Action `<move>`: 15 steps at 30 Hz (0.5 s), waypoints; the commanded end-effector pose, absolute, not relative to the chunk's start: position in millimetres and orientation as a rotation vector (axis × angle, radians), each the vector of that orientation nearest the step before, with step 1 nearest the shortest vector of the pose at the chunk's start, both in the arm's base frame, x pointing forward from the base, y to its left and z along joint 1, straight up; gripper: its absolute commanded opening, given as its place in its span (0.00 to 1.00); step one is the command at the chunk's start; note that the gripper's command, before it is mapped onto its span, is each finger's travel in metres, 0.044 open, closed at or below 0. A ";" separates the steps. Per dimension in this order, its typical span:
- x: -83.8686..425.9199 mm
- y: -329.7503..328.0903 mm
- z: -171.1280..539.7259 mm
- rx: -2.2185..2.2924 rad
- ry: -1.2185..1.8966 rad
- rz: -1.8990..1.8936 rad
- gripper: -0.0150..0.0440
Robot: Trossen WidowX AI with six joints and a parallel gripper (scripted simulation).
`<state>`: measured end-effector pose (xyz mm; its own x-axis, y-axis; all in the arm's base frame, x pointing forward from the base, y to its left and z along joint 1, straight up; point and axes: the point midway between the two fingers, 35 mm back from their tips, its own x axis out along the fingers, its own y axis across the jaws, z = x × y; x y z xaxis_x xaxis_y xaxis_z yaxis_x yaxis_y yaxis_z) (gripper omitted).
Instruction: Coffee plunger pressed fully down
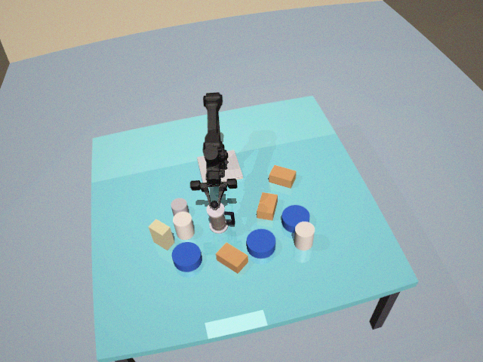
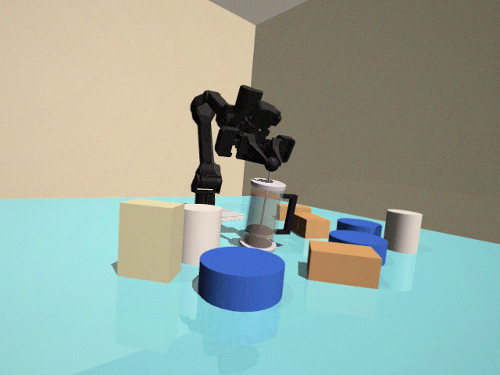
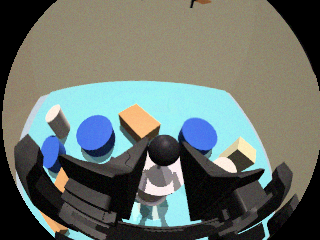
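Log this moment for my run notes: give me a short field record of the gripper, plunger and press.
gripper: shut on the plunger knob
plunger rod: short stretch showing above the lid
filter disc: low in the glass, near the bottom
coffee press: upright on the table, handle to the camera's right
nearest neighbour: white cylinder beside it, apart

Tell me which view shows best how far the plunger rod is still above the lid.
The exterior view: from the side, a short piece of rod shows between knob and lid. The top and wrist views look down; the knob hides the rod.
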<state>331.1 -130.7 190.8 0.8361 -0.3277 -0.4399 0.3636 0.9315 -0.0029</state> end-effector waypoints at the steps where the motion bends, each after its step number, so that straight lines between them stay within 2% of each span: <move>1: 330.5 -130.5 178.9 0.092 0.490 -0.364 0.46; 15: 332.6 -131.4 180.1 0.092 0.490 -0.364 0.46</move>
